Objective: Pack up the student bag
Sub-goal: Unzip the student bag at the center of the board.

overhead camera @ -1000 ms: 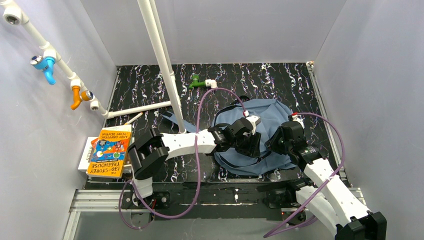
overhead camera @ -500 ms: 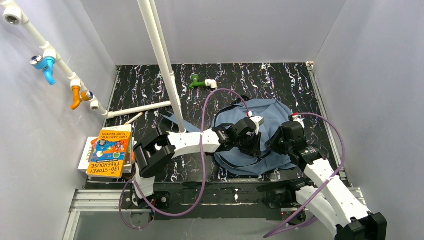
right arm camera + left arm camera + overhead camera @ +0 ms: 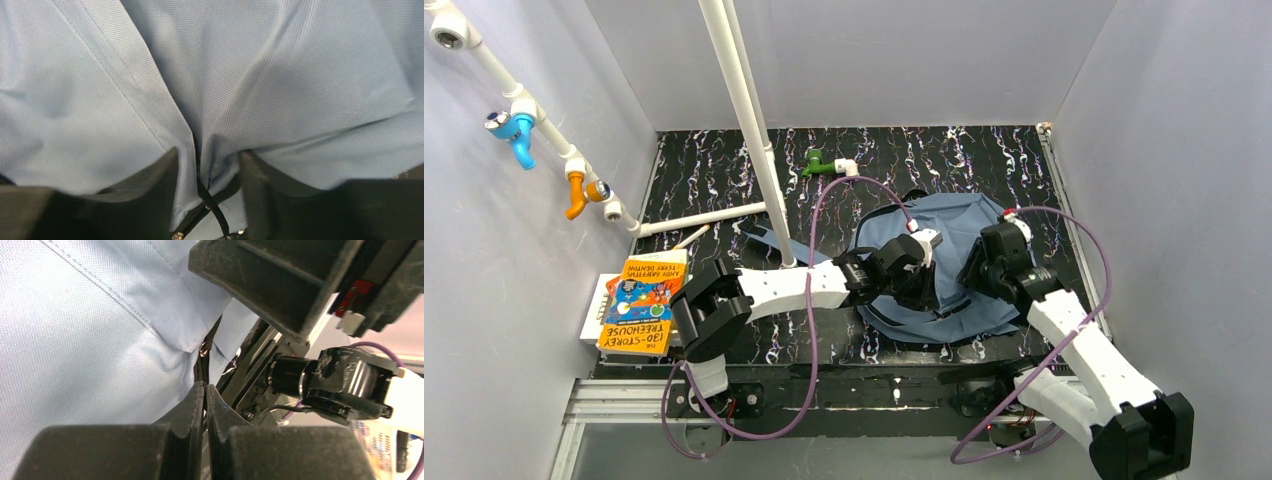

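Top view: the student bag (image 3: 969, 225) lies flat on the right half of the black table (image 3: 724, 180), and both arms reach onto its near part. The left gripper (image 3: 924, 285) and right gripper (image 3: 974, 275) sit close together on the cloth. A stack of books (image 3: 639, 305) sits at the table's left edge, well apart from the bag, so nothing looks packed yet. Left wrist: the fingers are pressed tight together w/ no gap, right at a dark seam where a small shiny zip piece (image 3: 203, 348) shows just beyond the tips. Can't tell whether a pull tab is pinched btwn them. Right wrist: the jaws are part-way apart, w/ a raised fold of blue cloth and a black zip cord (image 3: 212, 205) lying btwn them. It doesn't look clamped, prob. loose. Step in hand, as I read it: getting the zip open, i.e. before any loading. Next move calls for a sure hold on the pull, then a draw along the zip line w/ the other arm keeping the cloth taut. If the pinch is on bare cloth it'll only bunch, so re-grip.
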`<action>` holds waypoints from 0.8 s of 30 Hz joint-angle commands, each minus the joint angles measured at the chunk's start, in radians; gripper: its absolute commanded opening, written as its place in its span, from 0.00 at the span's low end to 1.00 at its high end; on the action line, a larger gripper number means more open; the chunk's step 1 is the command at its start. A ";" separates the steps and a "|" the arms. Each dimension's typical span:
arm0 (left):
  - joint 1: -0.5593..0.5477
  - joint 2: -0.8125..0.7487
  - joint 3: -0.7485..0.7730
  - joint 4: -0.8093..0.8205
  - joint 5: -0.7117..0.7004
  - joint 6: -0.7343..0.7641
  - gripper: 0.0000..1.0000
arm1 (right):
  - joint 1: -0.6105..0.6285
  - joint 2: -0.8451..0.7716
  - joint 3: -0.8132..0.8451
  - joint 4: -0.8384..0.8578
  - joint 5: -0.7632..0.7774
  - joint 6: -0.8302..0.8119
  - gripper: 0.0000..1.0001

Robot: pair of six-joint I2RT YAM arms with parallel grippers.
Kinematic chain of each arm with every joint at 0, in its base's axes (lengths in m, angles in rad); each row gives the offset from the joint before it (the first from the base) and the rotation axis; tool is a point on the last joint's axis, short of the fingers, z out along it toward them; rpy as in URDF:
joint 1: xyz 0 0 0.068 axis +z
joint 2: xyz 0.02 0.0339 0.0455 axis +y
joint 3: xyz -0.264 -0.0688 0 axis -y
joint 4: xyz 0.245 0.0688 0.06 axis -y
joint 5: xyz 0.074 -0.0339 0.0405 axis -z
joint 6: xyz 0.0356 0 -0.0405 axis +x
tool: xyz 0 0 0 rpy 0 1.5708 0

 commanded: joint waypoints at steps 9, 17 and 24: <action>0.037 -0.017 0.105 0.038 0.080 -0.012 0.00 | -0.007 -0.186 0.054 -0.312 -0.162 0.123 0.74; 0.037 -0.068 0.018 0.092 0.125 -0.057 0.00 | -0.009 -0.370 -0.227 0.005 -0.289 0.445 0.68; 0.036 -0.124 -0.076 0.140 0.153 -0.114 0.00 | -0.008 -0.371 -0.310 0.095 -0.247 0.538 0.55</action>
